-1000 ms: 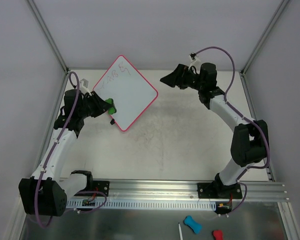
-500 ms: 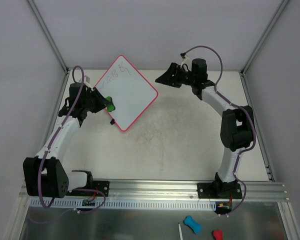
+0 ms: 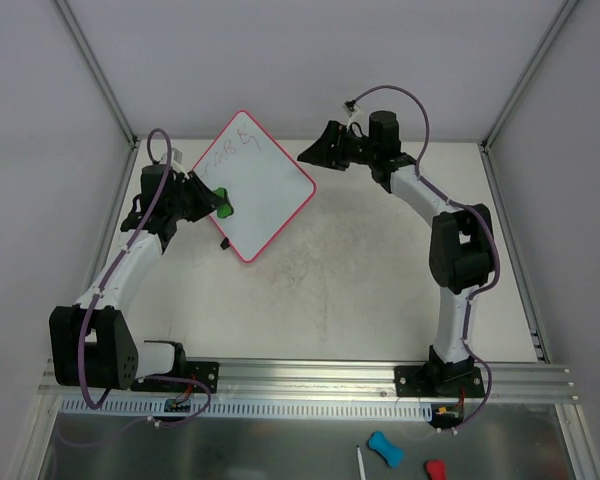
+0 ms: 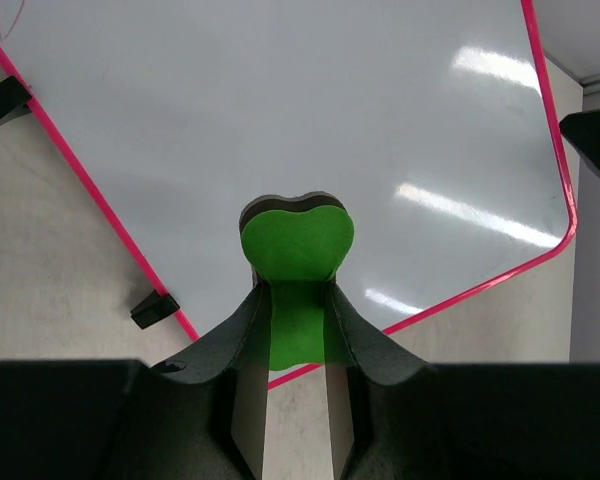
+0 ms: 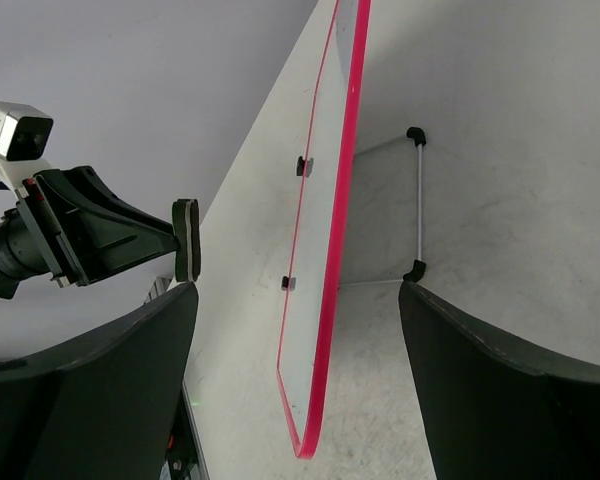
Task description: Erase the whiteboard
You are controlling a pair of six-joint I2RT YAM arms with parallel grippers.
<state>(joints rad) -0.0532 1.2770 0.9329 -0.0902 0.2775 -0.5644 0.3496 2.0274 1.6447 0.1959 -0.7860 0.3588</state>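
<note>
1. The left gripper (image 4: pixel 298 300) is clamping a green eraser (image 4: pixel 298 240) between its fingers, with the eraser's rounded head sticking out past the tips.
2. I am seeing the eraser hovering over the whiteboard (image 3: pixel 255 190), near its left side; I cannot tell whether it is actually touching the surface.
3. The right gripper (image 3: pixel 307 155) is standing with its jaws wide apart and holding nothing, just beside the board's right corner.
4. The whiteboard is sitting at the far left of the table (image 3: pixel 380 270), turned like a diamond, its pink-red rim showing all round.
5. Thin scribbles (image 3: pixel 230 150) are showing near its upper left edge.
6. From the right wrist, the board is leaning on a thin wire stand (image 5: pixel 420 200) behind it.
</note>
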